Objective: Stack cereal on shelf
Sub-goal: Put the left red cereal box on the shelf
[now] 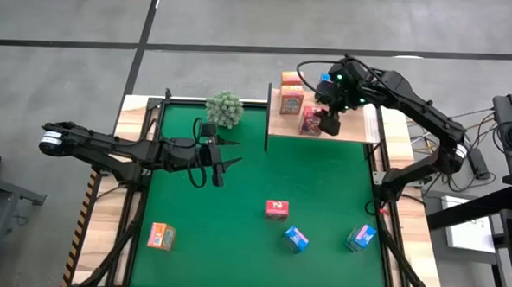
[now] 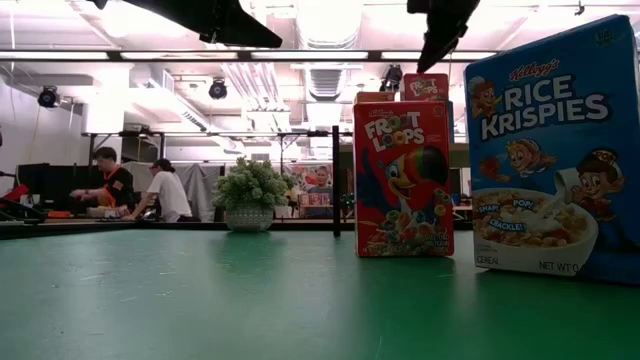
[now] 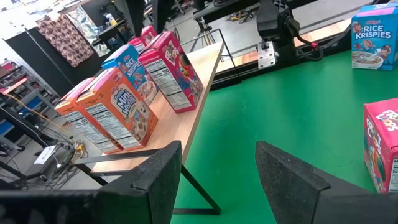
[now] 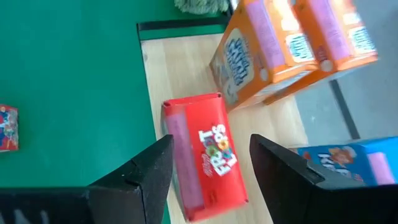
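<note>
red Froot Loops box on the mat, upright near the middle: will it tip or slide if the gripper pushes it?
The red box stands upright, tall against its base, so a high push likely tips it. It looks like light cardboard, probably stiff but crushable. On the green mat a low push may slide it, though the surface looks grippy.

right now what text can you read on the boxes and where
"Froot Loops": red box standing on the green mat, low view.
"Kellogg's Rice Krispies", "Snap! Crackle! Pop!": blue box beside it.
"Froot Loops": red box on the shelf.
"Rice Krispies": blue box, left wrist view.
Orange boxes: lettering too blurred to read.
</note>
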